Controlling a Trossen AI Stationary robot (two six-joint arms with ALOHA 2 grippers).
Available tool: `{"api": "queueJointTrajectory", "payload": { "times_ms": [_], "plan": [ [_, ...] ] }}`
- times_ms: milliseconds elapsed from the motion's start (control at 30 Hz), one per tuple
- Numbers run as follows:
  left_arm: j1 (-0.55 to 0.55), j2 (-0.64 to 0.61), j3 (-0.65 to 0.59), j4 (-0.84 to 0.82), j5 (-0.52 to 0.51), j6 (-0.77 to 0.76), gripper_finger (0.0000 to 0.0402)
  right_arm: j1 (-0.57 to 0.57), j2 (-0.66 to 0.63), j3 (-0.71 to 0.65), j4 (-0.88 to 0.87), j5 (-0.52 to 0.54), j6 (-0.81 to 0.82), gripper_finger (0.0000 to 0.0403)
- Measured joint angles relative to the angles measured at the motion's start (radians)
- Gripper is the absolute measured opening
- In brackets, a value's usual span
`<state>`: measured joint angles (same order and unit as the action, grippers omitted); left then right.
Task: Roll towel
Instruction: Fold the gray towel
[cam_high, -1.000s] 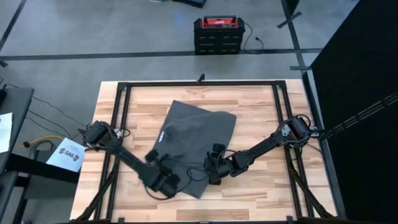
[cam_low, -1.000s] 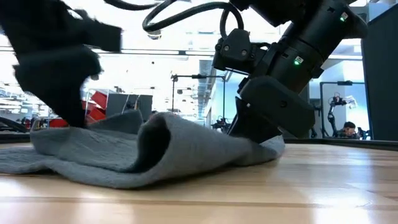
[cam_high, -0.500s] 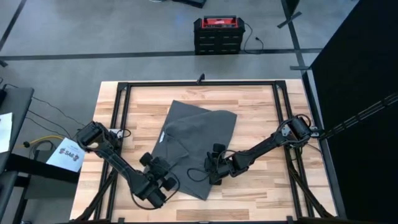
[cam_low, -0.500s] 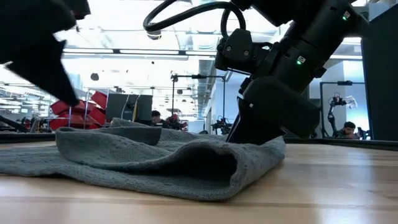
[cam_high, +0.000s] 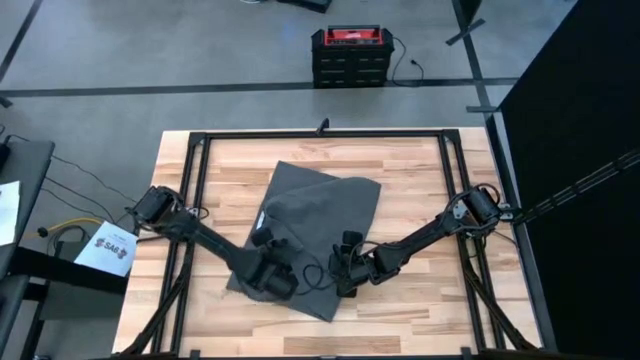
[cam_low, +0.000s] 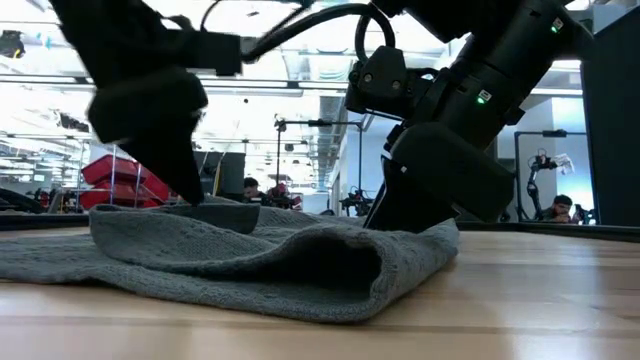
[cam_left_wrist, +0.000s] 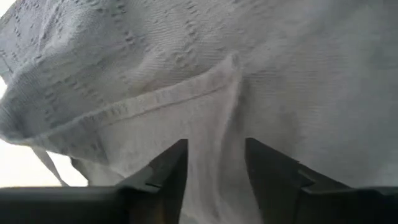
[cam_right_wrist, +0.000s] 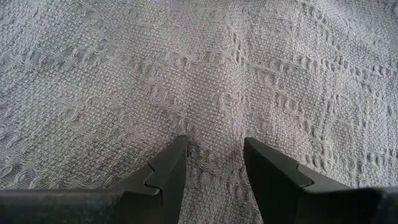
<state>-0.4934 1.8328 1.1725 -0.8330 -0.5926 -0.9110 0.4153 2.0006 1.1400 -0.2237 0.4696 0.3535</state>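
left jaws (cam_high: 272, 262) sit on the left near part of the towel (cam_high: 320, 215), fingers spread, with a raised fold and hemmed edge of cloth between them in the left wrist view (cam_left_wrist: 214, 168); contact with the cloth cannot be confirmed. in the low view the left jaws (cam_low: 190, 190) point down onto the upper layer of the towel (cam_low: 230, 255).

the towel, dark grey, lies rumpled and askew on the middle of the wooden counter (cam_high: 420, 300), inside the black frame (cam_high: 320, 134). its near edge is doubled over into a thick rounded fold, seen in the low view.

right jaws (cam_high: 340, 268) rest on the right near part of the towel, just right of the left jaws. fingers are spread, tips pressed down into the flat weave (cam_right_wrist: 214, 165); no cloth is pinched between them.
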Motion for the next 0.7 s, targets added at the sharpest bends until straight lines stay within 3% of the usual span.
{"api": "queueJointTrajectory", "payload": {
  "times_ms": [133, 233, 433, 533, 633, 700],
  "plan": [
    [0.035, 0.000, 0.000, 0.010, 0.023, 0.107, 0.0175, 0.005, 0.000, 0.000, 0.000, 0.004, -0.010, 0.0148],
    [0.065, -0.001, -0.036, 0.125, 0.126, 0.204, 0.0177, 0.005, 0.000, 0.000, 0.000, 0.004, -0.011, 0.0148],
    [0.123, -0.005, -0.132, 0.204, 0.152, 0.178, 0.0170, 0.005, 0.000, 0.000, 0.000, 0.003, -0.014, 0.0148],
    [0.122, -0.004, -0.140, 0.206, 0.126, 0.164, 0.0120, 0.005, 0.000, 0.000, 0.001, 0.003, -0.018, 0.0148],
    [0.104, -0.005, -0.132, 0.195, 0.121, 0.132, 0.0032, 0.003, 0.000, 0.000, 0.001, 0.001, -0.021, 0.0148],
    [0.088, -0.020, -0.130, 0.185, 0.121, 0.105, 0.0013, 0.002, 0.000, 0.000, 0.001, -0.001, -0.022, 0.0148]
  ]
}}
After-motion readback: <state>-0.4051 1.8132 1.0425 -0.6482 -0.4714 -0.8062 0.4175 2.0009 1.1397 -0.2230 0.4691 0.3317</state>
